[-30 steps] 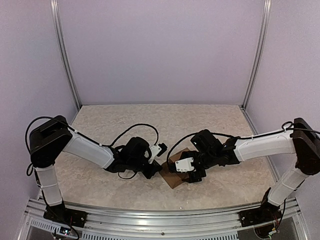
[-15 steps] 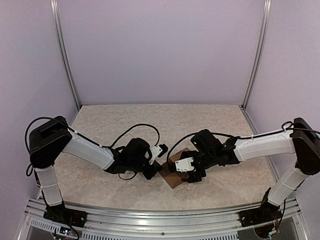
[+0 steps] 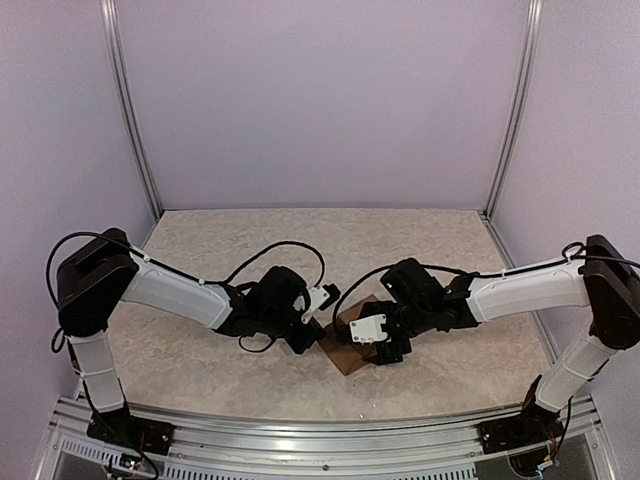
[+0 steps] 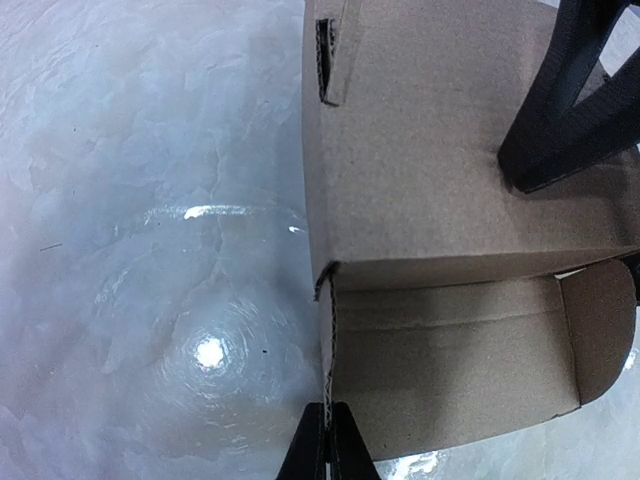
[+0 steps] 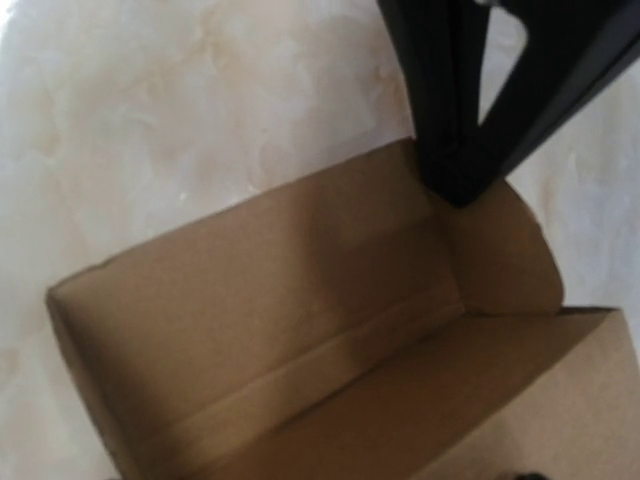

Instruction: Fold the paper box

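The paper box (image 3: 346, 352) is brown cardboard, half formed, lying on the table between both arms. In the left wrist view the paper box (image 4: 420, 180) shows a flat panel with a slot, and an open flap below it ending in a rounded tab. My left gripper (image 4: 328, 445) is shut on that flap's left edge. One black finger of the right gripper (image 4: 560, 110) rests its tip on the panel. The right wrist view looks into the box's open inside (image 5: 300, 330), and the left gripper's fingers (image 5: 445, 100) meet the far flap. My right gripper (image 3: 385, 345) stands wide; its own fingertips are hidden.
The pale marbled table top (image 3: 300, 240) runs on behind the box. Lilac walls with metal posts (image 3: 130, 110) close it in on three sides. A metal rail (image 3: 320, 440) lines the near edge.
The left wrist has risen slightly, still pinching the flap. The right arm and the box have barely moved.
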Tool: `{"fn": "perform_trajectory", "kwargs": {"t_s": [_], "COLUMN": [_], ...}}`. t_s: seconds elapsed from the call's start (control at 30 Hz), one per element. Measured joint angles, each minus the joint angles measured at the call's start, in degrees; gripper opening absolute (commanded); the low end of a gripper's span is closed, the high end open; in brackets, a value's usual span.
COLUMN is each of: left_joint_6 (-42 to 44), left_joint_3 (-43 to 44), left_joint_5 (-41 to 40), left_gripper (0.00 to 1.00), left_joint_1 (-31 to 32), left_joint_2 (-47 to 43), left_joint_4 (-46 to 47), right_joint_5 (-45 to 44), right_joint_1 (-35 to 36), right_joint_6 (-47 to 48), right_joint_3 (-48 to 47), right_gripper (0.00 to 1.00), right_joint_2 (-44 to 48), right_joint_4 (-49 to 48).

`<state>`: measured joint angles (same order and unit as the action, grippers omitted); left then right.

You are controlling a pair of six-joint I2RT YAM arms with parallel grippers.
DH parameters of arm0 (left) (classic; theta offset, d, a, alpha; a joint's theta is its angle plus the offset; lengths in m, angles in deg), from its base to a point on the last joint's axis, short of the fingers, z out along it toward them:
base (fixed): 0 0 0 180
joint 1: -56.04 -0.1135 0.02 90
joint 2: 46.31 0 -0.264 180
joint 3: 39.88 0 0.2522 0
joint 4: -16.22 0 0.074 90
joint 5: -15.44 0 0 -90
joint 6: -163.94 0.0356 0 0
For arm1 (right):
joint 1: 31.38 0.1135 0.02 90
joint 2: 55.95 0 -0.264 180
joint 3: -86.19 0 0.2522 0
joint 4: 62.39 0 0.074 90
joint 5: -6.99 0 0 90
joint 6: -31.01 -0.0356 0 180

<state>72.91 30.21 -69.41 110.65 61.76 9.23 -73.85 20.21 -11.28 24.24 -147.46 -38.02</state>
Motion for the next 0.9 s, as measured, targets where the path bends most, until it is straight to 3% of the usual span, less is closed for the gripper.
{"fn": "perform_trajectory", "kwargs": {"t_s": [0.9], "left_joint_6": [-2.5], "left_joint_3": [18.5], "left_joint_5": [7.8], "left_gripper": [0.0], "left_joint_1": [-3.4], "left_joint_2": [5.9], "left_joint_4": [-23.8], "right_joint_5": [-1.4], "right_joint_1": [0.0], "right_joint_6": [0.0], "right_joint_3": [-0.3], "right_gripper": [0.74], "right_joint_2": [-0.1], "right_joint_4": [0.0]}}
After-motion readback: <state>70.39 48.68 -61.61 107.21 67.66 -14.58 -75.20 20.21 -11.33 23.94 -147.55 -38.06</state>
